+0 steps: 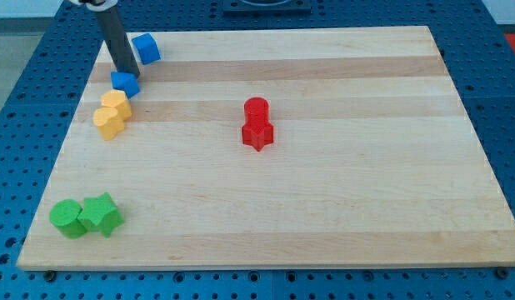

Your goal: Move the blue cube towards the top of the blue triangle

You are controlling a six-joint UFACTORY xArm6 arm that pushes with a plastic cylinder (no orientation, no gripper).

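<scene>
The blue cube [146, 47] lies near the board's top left corner. A smaller blue block [125, 82], which looks like the blue triangle, lies just below and to the left of it. My tip [127, 72] comes down from the view's top left. It rests at the top edge of the blue triangle, to the lower left of the blue cube, with a small gap to the cube. The dark rod hides part of the board behind it.
Two yellow blocks [116, 103] [109, 122] lie touching just below the blue triangle. A red cylinder [256, 109] and a red star [257, 133] sit together mid-board. Two green blocks [67, 218] [102, 215] lie at the bottom left. The wooden board [366, 192] rests on a blue perforated table.
</scene>
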